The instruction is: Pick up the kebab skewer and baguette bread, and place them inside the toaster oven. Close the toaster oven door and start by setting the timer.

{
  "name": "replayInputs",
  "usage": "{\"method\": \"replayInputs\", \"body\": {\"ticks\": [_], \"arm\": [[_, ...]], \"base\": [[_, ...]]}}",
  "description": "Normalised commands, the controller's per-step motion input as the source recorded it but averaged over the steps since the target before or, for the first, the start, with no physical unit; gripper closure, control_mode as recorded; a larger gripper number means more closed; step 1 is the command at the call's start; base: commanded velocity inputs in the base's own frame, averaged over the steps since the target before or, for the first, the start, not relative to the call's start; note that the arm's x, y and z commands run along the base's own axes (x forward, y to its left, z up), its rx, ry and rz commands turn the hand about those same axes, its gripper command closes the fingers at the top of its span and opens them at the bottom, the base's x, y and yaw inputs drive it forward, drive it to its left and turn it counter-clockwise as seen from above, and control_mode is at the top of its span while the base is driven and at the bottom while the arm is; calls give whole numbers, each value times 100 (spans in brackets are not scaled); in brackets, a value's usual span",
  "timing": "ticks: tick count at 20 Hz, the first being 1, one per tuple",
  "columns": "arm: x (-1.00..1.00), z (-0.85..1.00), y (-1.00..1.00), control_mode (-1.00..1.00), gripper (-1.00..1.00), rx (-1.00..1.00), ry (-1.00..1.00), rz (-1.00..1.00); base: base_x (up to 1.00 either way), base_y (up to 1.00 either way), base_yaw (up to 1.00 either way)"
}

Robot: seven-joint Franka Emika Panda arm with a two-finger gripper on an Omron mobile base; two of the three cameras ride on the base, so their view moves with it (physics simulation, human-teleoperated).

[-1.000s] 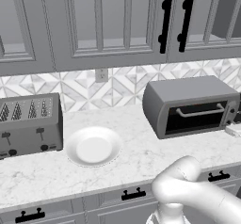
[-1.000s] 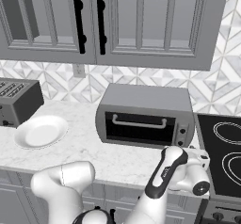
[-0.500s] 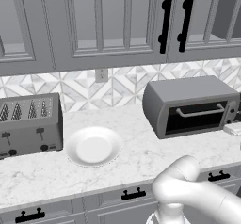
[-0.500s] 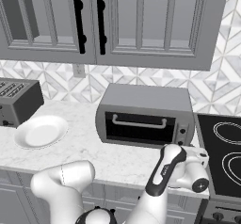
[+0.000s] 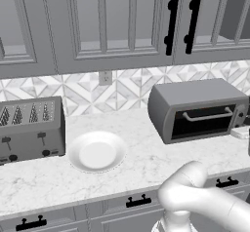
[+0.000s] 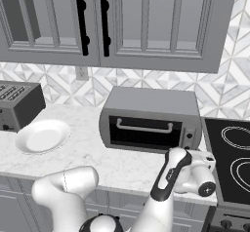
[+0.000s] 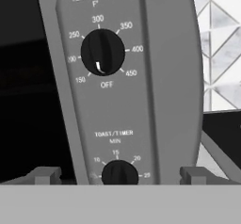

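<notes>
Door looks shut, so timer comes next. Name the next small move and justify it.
Probably ease the open gripper straight forward until its fingertips flank the small dark toast/timer knob on the grey toaster oven, then close. The knob sits centred between the tips, ungripped.

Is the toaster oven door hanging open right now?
No, the toaster oven door sits shut against the toaster oven, handle upright.

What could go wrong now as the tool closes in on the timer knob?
The open tool straddles the timer knob, low in the hand view; an off-centre grip could slip. The temperature knob sits just above it on the toaster oven, so drifting upward might turn the wrong dial.
</notes>
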Motion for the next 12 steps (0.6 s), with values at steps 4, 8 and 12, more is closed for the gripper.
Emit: {"method": "replayInputs", "body": {"ticks": [4,8,12], "arm": [[9,0,1,-100,-100,0,0,0],[1,0,0,-100,-100,0,0,0],[0,0,0,-100,-100,0,0,0]], "base": [[0,0,0],[0,0,0],[0,0,0]]}}
